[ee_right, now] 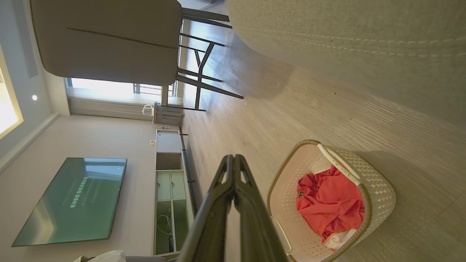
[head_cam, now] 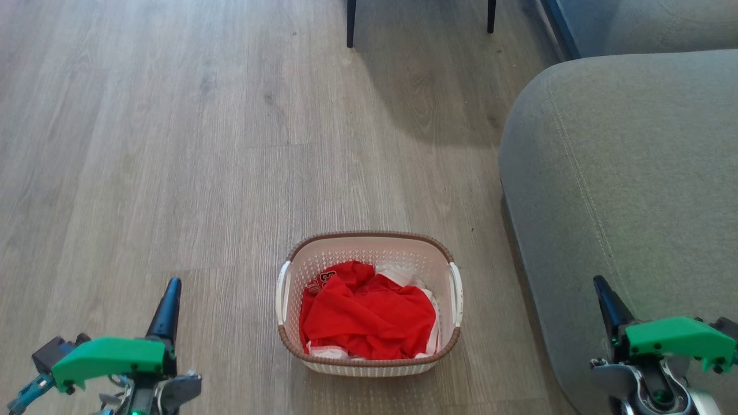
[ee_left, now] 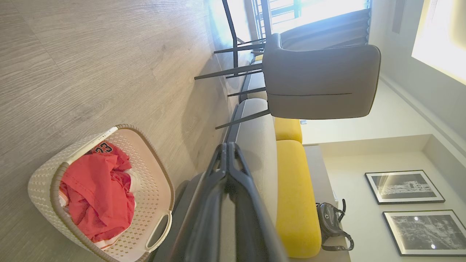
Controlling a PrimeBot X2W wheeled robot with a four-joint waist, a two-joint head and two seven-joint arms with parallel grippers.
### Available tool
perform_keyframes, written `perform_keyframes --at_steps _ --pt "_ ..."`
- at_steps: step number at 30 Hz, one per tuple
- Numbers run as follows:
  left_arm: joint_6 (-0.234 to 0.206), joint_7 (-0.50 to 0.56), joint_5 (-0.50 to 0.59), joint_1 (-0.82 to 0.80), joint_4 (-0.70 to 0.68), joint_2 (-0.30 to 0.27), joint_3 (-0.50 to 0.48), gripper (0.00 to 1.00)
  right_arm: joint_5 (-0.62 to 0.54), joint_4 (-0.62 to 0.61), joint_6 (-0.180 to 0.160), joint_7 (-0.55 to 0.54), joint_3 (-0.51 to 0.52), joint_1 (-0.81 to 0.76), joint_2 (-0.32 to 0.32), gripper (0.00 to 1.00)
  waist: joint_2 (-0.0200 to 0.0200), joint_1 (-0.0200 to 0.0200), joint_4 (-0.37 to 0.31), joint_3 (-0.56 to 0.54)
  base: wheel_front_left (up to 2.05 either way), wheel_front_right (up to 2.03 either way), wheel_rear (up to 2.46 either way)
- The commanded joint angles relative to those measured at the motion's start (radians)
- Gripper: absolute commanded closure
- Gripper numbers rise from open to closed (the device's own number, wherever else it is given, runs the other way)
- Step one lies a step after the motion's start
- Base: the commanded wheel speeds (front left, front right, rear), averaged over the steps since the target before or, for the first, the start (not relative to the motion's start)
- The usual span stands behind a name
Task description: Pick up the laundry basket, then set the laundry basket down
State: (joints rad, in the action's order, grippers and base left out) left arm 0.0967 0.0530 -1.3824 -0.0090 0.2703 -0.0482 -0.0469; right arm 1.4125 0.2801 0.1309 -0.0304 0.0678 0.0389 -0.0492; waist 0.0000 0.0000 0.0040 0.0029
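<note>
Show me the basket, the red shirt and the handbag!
laundry basket (head_cam: 369,235): head view, far brown rim.
red shirt (head_cam: 369,317): head view, middle of the cloth.
handbag (ee_left: 328,221): left wrist view, its dark body.

Grey wood-look floor (head_cam: 173,144) bears the laundry basket (head_cam: 369,253), beside a grey sofa (head_cam: 622,173)

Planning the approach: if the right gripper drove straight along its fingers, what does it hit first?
Way looks free: right gripper points out over bare floor, between the basket and the sofa. Chair legs lie farther, off line; depth unclear.
</note>
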Motion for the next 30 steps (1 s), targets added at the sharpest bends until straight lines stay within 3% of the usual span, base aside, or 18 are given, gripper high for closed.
perform_keyframes --at_steps 1,19,30 --pt "0.012 0.011 -0.036 -0.064 -0.029 -0.003 -0.041 1.0 0.038 -0.036 0.0 -0.011 -0.008 0.051 -0.021 1.0 0.0 0.0 0.0 0.0 0.0 0.0 0.0" --pt "0.034 0.061 -0.226 -0.099 -0.025 -0.002 -0.067 1.0 0.219 -0.037 0.0 -0.061 0.019 0.067 -0.021 1.0 0.0 0.0 -0.004 0.0 0.0 0.0 0.0" --pt "0.034 0.061 -0.226 -0.099 -0.025 -0.002 -0.067 1.0 0.216 -0.037 0.0 -0.064 0.023 0.067 -0.018 1.0 0.0 0.0 -0.004 0.0 0.0 0.0 0.0"
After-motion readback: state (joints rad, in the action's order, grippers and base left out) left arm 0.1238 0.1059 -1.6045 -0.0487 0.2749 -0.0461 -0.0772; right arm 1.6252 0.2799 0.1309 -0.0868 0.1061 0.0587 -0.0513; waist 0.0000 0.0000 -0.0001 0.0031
